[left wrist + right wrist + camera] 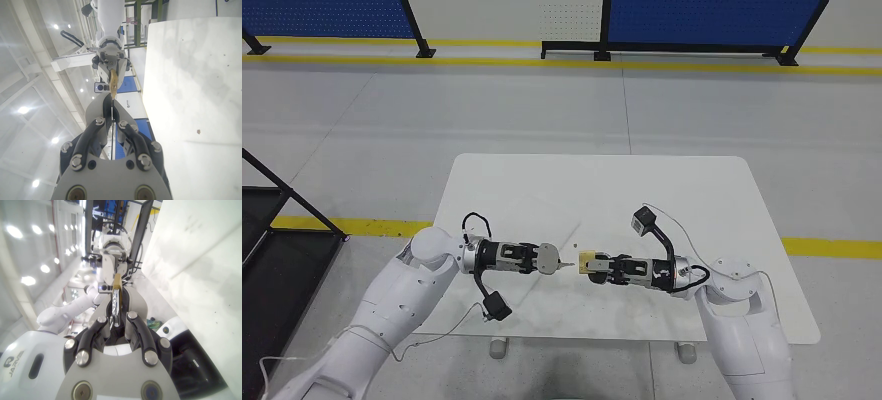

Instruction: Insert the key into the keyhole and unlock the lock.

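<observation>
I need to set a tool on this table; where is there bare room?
The far half of the table, along its far edge and both far corners, is bare. Crowded: the near middle, where the left end effector with the key faces the right end effector with the lock.

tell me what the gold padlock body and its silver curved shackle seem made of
The gold padlock body is probably brass with a satin finish: its yellow faces look even and dull. The silver curved shackle is likely chromed or polished steel: it shows sharp mirror-like reflections. The right gripper clamps it.
</observation>
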You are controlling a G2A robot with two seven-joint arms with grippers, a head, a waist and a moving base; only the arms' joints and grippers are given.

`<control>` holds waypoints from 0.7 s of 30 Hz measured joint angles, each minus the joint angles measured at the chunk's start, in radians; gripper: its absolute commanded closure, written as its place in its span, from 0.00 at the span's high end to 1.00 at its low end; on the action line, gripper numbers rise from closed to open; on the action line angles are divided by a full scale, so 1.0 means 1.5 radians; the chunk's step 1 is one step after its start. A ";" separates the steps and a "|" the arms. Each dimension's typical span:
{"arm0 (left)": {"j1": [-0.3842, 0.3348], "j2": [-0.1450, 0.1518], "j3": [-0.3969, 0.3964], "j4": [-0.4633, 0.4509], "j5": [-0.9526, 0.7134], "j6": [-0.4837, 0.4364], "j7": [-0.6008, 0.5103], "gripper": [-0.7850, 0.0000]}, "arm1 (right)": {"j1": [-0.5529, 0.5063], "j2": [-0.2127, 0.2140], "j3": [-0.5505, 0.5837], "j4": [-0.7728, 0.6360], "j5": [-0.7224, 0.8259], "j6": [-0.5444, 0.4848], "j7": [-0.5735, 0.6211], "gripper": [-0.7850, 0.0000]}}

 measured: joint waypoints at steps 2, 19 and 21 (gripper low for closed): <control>0.000 0.000 0.001 -0.001 -0.002 -0.001 0.000 0.00 | 0.000 0.000 0.000 0.000 0.000 0.000 0.000 0.00; -0.011 -0.002 0.019 0.009 -0.005 0.000 -0.005 0.00 | 0.000 0.000 0.000 0.000 0.000 0.000 0.000 0.00; -0.013 -0.002 0.021 0.010 -0.004 0.001 -0.007 0.00 | 0.000 0.000 0.000 0.000 0.000 0.000 0.000 0.00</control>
